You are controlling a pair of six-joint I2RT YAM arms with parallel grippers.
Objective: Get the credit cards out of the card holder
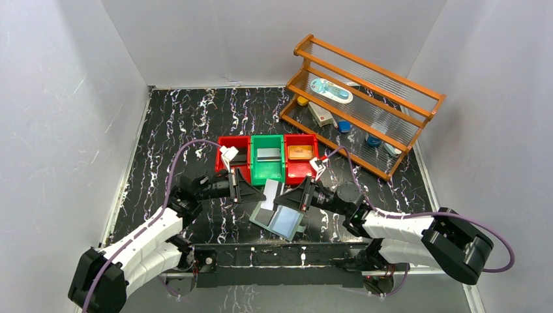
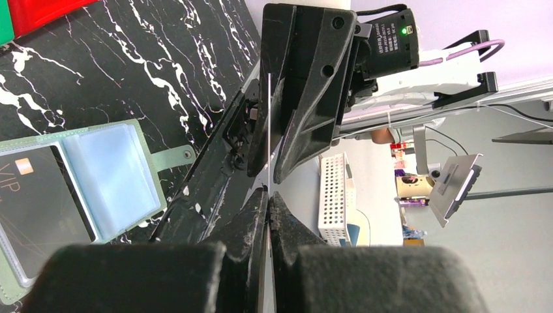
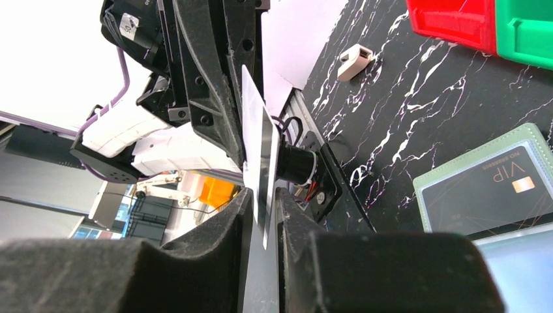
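Note:
A silvery grey credit card (image 1: pixel 270 193) is held on edge above the table between my two grippers. My left gripper (image 1: pixel 256 193) is shut on one end; in the left wrist view (image 2: pixel 269 193) its pads pinch the card (image 2: pixel 269 124) edge-on. My right gripper (image 1: pixel 284 196) is at the other end, and in the right wrist view (image 3: pixel 264 195) its jaws stand slightly apart around the card (image 3: pixel 257 147). The sage-green card holder (image 1: pixel 297 229) lies open just below. It shows pale blue sleeves (image 2: pixel 111 176) and a dark VIP card (image 3: pixel 495 189) in one of them.
Behind the grippers stand a red bin (image 1: pixel 225 142), a green bin (image 1: pixel 254 160) and another red bin (image 1: pixel 313 147), each with a card inside. A small whitish clip (image 3: pixel 355 60) lies by the left red bin. A wooden rack (image 1: pixel 365 98) stands at the back right.

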